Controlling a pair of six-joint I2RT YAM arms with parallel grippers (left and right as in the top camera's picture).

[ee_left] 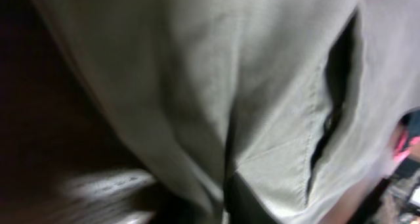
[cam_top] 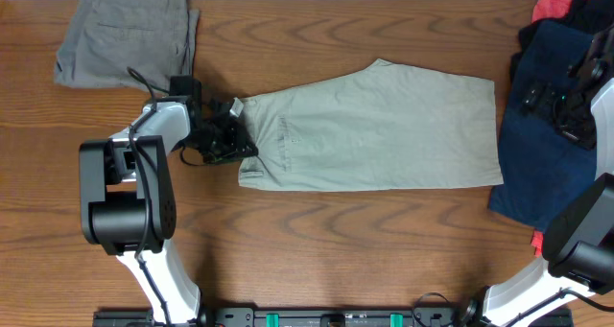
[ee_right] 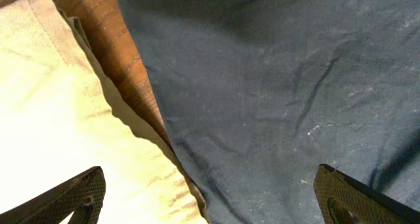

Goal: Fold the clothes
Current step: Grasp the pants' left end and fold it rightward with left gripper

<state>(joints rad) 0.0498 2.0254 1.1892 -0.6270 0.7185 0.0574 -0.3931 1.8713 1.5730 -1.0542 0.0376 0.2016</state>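
Pale sage-green cotton shorts point(cam_top: 384, 126) lie flat at centre, their waistband at the left gripper point(cam_top: 228, 137), which is closing on it. Beside them the right gripper point(ee_right: 210, 175) hangs spread wide over a crumpled navy garment point(cam_top: 542, 174). Farthest back, a grey garment point(cam_top: 125, 35) sits folded and a red and a black cloth point(cam_top: 561, 3) lie bunched: by my reckoning one done, one underway, three waiting.

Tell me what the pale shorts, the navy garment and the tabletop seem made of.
Pale shorts: probably woven cotton twill, matte, with stitched seams and a pocket slit. Navy garment: matte woven cloth, soft creases, pale lint specks. Tabletop: wood or wood-look laminate, grain visible; cannot tell which.
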